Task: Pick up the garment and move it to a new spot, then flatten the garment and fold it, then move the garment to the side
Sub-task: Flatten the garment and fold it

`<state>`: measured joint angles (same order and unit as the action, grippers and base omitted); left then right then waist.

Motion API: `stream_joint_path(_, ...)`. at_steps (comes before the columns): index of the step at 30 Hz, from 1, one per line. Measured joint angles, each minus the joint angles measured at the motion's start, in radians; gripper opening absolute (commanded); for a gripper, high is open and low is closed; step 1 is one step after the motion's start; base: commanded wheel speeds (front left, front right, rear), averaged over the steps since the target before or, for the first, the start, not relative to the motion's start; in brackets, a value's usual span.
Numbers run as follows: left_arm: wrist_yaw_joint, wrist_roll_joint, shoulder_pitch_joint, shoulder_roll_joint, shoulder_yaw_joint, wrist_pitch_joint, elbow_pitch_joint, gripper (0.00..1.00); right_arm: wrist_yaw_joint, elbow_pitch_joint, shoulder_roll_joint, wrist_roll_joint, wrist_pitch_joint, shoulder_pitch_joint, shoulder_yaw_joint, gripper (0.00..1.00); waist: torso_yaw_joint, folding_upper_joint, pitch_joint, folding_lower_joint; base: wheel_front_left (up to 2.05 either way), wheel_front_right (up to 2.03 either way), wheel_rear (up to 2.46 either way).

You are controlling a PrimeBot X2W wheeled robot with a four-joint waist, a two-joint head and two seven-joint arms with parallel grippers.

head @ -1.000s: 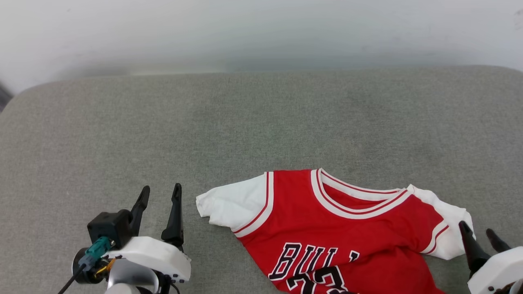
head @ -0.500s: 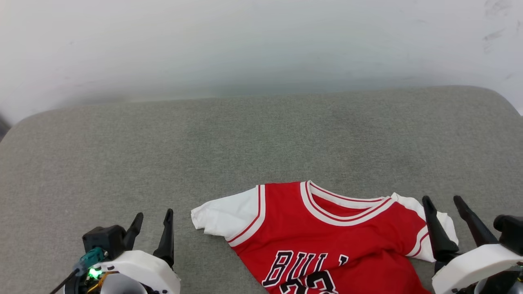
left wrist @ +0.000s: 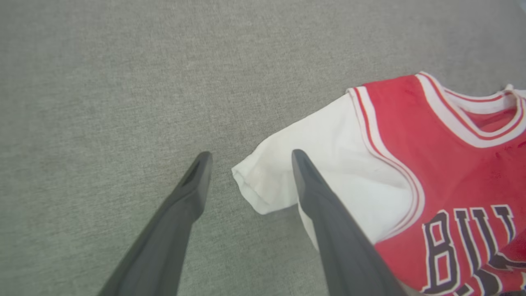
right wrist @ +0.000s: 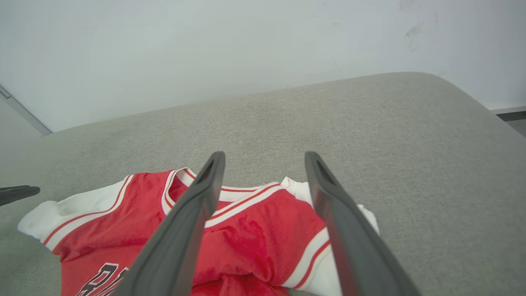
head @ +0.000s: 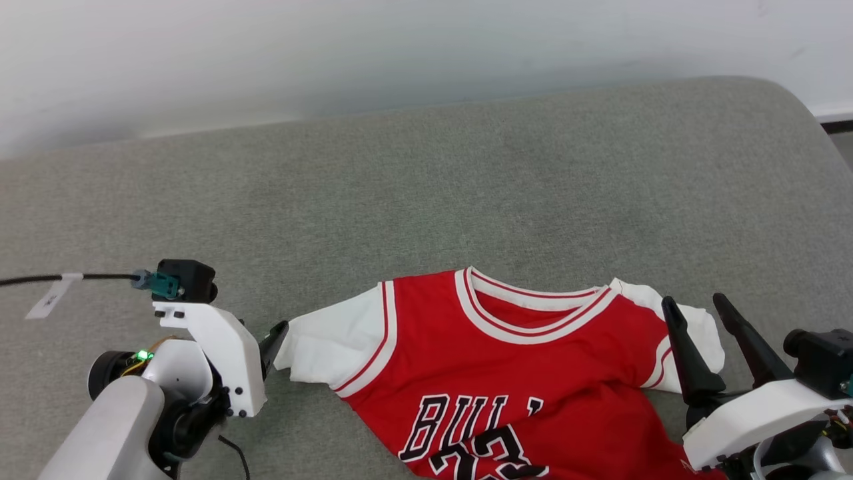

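Left gripper: spread wide, empty; the shirt's white sleeve end lies between its fingers. Right gripper: spread wide, empty, above the opposite sleeve.

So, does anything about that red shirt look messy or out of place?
Yes. The jersey isn't flat: red cloth is folded over the end of its black lettering, and the sleeve on the robot's right is crumpled.

Smooth red-and-white cloth garment on matt, coarse grey woven upholstery
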<state>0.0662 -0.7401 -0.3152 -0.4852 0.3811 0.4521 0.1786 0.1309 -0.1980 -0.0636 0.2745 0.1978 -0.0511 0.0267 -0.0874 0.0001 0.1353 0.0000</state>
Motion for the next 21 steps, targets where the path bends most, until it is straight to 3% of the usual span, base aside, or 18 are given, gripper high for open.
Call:
stream_joint_path(5,-0.034,-0.043,-0.023,-0.030,0.033,0.151,0.068,1.00,0.000,0.021,0.002,0.018,-0.016,0.016,-0.004,1.00,-0.038,0.0000,0.045,0.0000,0.00,0.00,0.00)
stream_joint_path(11,-0.058,-0.054,-0.059,-0.048,0.069,0.245,0.089,1.00,0.000,0.050,0.005,0.042,-0.026,0.027,0.000,1.00,-0.066,0.0000,0.076,0.0000,0.00,0.00,0.00)
stream_joint_path(12,-0.059,-0.052,-0.063,-0.049,0.076,0.258,0.090,0.44,0.000,0.055,0.005,0.043,-0.026,0.027,0.002,1.00,-0.068,0.0000,0.077,0.0000,0.00,0.00,0.00)
stream_joint_path(13,-0.059,-0.052,-0.065,-0.049,0.080,0.262,0.090,0.02,0.000,0.059,0.005,0.045,-0.027,0.027,0.004,1.00,-0.069,0.0000,0.076,0.0000,0.00,0.00,0.00)
stream_joint_path(17,-0.068,-0.056,-0.064,-0.038,0.087,0.248,0.094,0.00,0.000,0.064,0.007,0.051,-0.026,0.028,0.014,1.00,-0.067,0.0000,0.069,0.0000,0.00,0.00,0.00)
stream_joint_path(21,-0.072,-0.027,-0.063,-0.028,0.080,0.149,0.094,0.00,0.000,0.063,0.008,0.055,-0.015,0.027,0.036,1.00,-0.053,0.0000,0.057,0.0000,0.00,0.00,0.00)
